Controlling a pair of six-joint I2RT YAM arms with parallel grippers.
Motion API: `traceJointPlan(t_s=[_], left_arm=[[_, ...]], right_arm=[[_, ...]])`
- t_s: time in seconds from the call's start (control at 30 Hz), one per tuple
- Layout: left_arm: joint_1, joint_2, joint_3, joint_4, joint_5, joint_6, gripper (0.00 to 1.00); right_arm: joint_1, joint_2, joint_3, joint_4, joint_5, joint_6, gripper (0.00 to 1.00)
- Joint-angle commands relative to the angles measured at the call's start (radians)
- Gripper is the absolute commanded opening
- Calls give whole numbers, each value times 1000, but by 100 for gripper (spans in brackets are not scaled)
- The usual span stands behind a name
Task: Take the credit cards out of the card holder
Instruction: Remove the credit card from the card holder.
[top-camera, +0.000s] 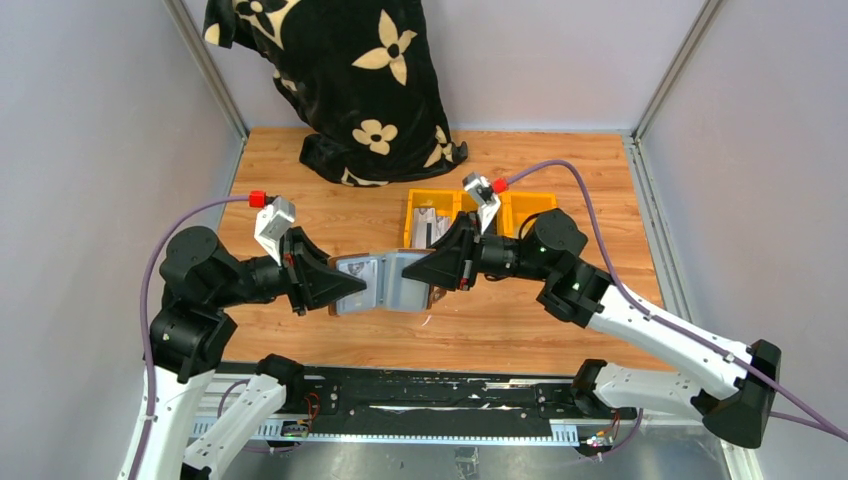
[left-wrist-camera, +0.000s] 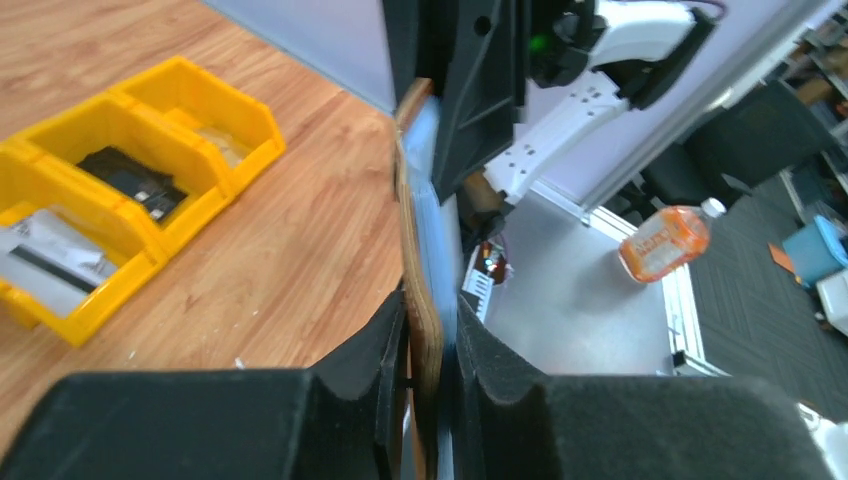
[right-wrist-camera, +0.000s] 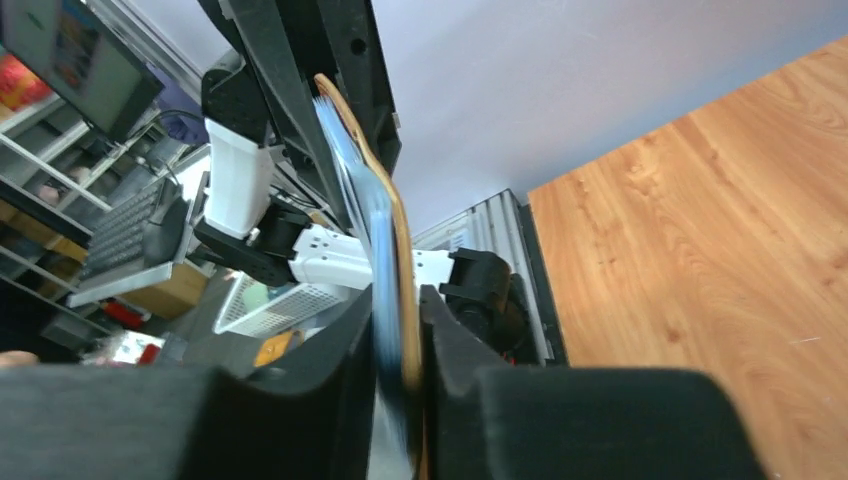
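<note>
**Card holder** (top-camera: 383, 282): one, opened, held above the surface (top-camera: 330, 210) between both arms.
**Left pincer** (top-camera: 352, 288): one, pinching the left flap.
**Right pincer** (top-camera: 410, 270): one, fingers pressed against the right flap.
**Credit cards:** at least one, showing through the left flap's sleeve.
**Yellow bins** (left-wrist-camera: 120, 190): three, joined.
**Step:** holder spread for extraction, judged early.
**Next:** one pincer would need to let go and nip a card edge alone.

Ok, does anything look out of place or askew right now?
Nothing spilled or damaged. The card holder is clamped open in mid-air between the left gripper and right gripper. Only oddity: a black floral cloth heaped at the far edge of the table.
</note>
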Motion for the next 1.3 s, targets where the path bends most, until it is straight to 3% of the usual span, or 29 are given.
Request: traceJointPlan(t_s=[0.0,0.1,0.17,0.27,0.37,0.67,0.9,0.97,1.03,1.13,1.27], left_arm=[[-1,23,-34,57,-123,-13,28],[-2,84,0,1,-144,56,43],[-1,127,44,-74,-175,132,50],[-2,222,149,-225,-262,297,74],[-2,269,165,-288,-278,426,77],[-2,258,90,-190,-138,491,64],[-1,251,99,-121,-119,472,31],[-1,259,108,-113,-81,442,25],[-1,275,113,-94,-20,383,30],[-1,287,108,-39,83,269,46],[-1,284,91,42,30,140,60]], right_arm=[[-9,58,84,-53,-50,7,10],[-43,77,112,-111,-25,-22,1],[-84,83,113,-112,-34,-10,0],[-183,93,117,-104,-83,22,0],[-236,105,121,-69,-135,53,0],[-247,149,166,-23,-273,39,0],[-256,166,181,-9,-349,3,0],[-259,171,180,1,-366,-3,0],[-268,178,173,26,-390,0,0],[-288,186,172,39,-401,11,0],[-300,190,173,72,-397,22,0]])
